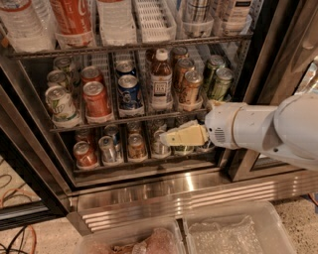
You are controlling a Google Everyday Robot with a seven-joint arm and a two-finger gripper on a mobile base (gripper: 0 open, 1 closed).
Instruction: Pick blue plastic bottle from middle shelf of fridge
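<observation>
the fridge (174,191) stood open, racks packed. on the middle shelf (139,117) the blue plastic bottle (160,82) stood upright in its lane near the centre, white cap on top, dark contents, pale label facing out, taller than every can around it. just to its left sat a blue soda can (129,92), and further left a red can (96,99) and a green and white can (60,104). to its right came a brown can (191,89), then a pair of green cans (221,84) by the right wall.

and there was the gripper (166,139), cream-coloured, pointing left, down at the level of the lower shelf, in front of the small cans there and just under the middle shelf's front edge. it sat below the bottle and a little to its right, not touching it. whether it was open or closed could not be told from this angle. nothing showed in its grasp. the white arm (258,131) reached in from the right side, crossing the black door frame.

on the lower shelf a reddish can (85,154), a silver can (107,149) and a brown can (135,146) lined up left of the gripper's tip. up top, a large water bottle (20,20) and a red cola bottle (72,15) stood side by side. below the ribbed steel base, two clear bins (238,233) lay side by side.
</observation>
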